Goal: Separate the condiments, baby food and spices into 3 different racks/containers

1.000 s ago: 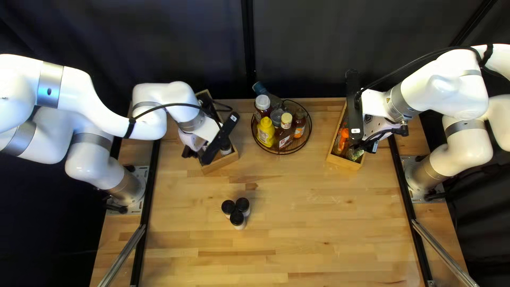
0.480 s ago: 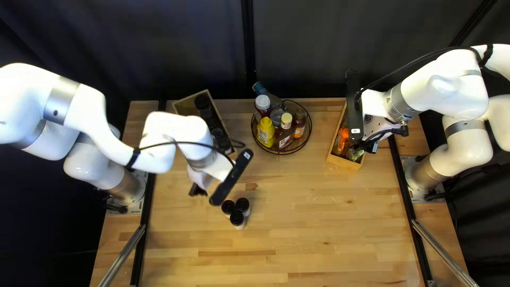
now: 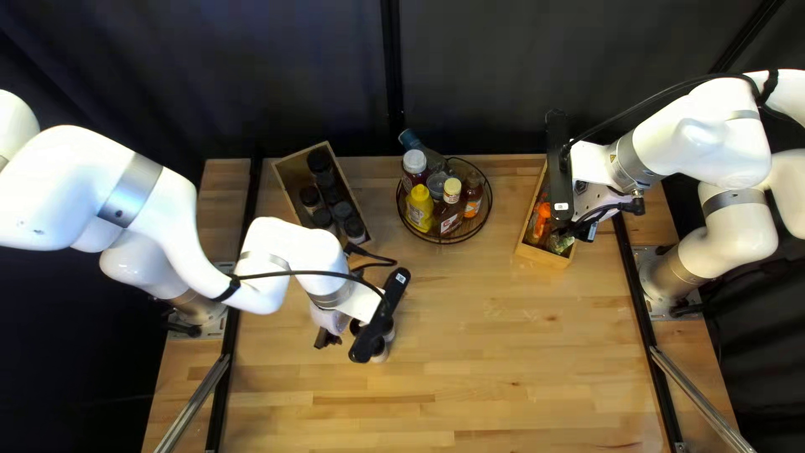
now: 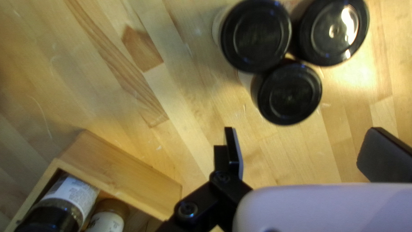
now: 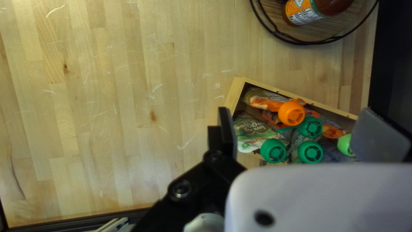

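Blond plank table (image 3: 503, 369), dark curtain (image 3: 503, 67) behind. I count three black-lidded jars (image 4: 256, 36) grouped ahead of left gripper (image 3: 327, 339), fingers apart. More jars fill the left wooden box (image 3: 289, 186). Wire basket (image 3: 453, 242): six condiment containers (image 3: 419, 208). Right wooden box (image 3: 545, 255): baby-food pouches (image 5: 255, 131), five caps (image 5: 292, 113) showing; right gripper (image 3: 587, 230) above, fingers apart.

Wooden table (image 3: 503, 361), three black-lidded jars (image 4: 289, 95), two wooden boxes (image 3: 543, 257), round basket (image 5: 307, 43)
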You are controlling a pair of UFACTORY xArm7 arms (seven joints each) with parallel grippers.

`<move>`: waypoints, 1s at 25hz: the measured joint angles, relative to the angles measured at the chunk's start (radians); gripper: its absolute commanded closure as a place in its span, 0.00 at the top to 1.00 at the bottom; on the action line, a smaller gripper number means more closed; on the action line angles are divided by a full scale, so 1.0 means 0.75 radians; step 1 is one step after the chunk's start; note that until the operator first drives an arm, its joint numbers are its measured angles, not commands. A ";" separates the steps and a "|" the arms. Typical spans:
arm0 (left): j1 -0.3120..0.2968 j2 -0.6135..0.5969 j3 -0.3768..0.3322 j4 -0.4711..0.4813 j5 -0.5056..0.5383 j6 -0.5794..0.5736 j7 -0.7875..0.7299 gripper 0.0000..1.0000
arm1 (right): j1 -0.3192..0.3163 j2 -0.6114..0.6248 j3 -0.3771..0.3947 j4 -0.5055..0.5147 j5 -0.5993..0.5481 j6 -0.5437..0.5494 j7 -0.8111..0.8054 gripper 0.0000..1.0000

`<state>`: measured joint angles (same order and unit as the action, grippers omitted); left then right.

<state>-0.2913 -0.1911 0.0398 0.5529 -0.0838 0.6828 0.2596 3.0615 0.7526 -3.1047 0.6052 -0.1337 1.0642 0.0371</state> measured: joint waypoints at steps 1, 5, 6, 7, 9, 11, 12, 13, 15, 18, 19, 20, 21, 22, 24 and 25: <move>0.000 0.016 -0.005 0.004 0.007 -0.016 -0.018 1.00 | 0.000 0.000 0.000 0.000 0.000 0.000 0.000 1.00; 0.000 0.066 -0.023 0.014 0.040 -0.068 -0.085 1.00 | 0.000 0.000 0.000 0.000 0.000 0.000 0.000 1.00; -0.001 0.078 -0.029 0.016 0.052 -0.078 -0.105 1.00 | 0.000 0.000 0.000 0.000 0.000 0.000 0.000 1.00; -0.002 0.089 -0.034 0.019 0.068 -0.087 -0.127 0.95 | 0.000 0.000 0.000 0.000 0.000 0.000 0.000 1.00; -0.002 0.103 -0.046 0.025 0.098 -0.095 -0.168 0.71 | 0.000 0.000 0.000 0.000 0.000 0.000 0.000 1.00; -0.002 0.111 -0.056 0.034 0.129 -0.093 -0.210 0.56 | 0.000 0.000 0.000 0.000 0.000 0.000 0.000 1.00; -0.002 0.112 -0.060 0.038 0.142 -0.089 -0.225 0.55 | 0.000 0.000 0.000 0.000 0.000 0.000 0.000 1.00; -0.002 0.112 -0.063 0.041 0.151 -0.084 -0.236 0.40 | 0.000 0.000 0.000 0.000 0.000 0.000 0.000 1.00; -0.002 0.109 -0.068 0.047 0.165 -0.068 -0.253 0.11 | 0.000 0.000 0.000 0.000 0.000 0.000 0.000 1.00; -0.002 0.092 -0.070 0.055 0.172 -0.033 -0.261 0.04 | 0.000 0.000 0.000 0.000 0.000 0.000 0.000 1.00; -0.002 0.084 -0.070 0.057 0.172 -0.021 -0.260 0.04 | 0.000 0.000 0.000 0.000 0.000 0.000 0.000 1.00; -0.002 0.077 -0.070 0.058 0.171 -0.011 -0.258 0.04 | 0.000 0.000 0.000 0.000 0.000 0.000 0.000 1.00; -0.001 0.070 -0.068 0.058 0.169 -0.002 -0.255 0.05 | 0.000 0.000 0.000 0.000 0.000 0.000 0.000 1.00; 0.000 0.062 -0.066 0.058 0.167 0.008 -0.252 0.05 | 0.000 0.000 0.000 0.000 0.000 0.000 0.000 1.00; 0.003 0.033 -0.063 0.055 0.166 0.037 -0.250 0.02 | 0.000 0.000 0.000 0.000 0.000 0.000 0.000 1.00; 0.006 0.009 -0.061 0.052 0.167 0.060 -0.252 0.00 | 0.000 0.000 0.000 0.000 0.000 0.000 0.000 1.00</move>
<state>-0.2870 -0.1843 -0.0056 0.5922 0.0413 0.7277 0.0706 3.0615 0.7526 -3.1047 0.6052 -0.1337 1.0642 0.0371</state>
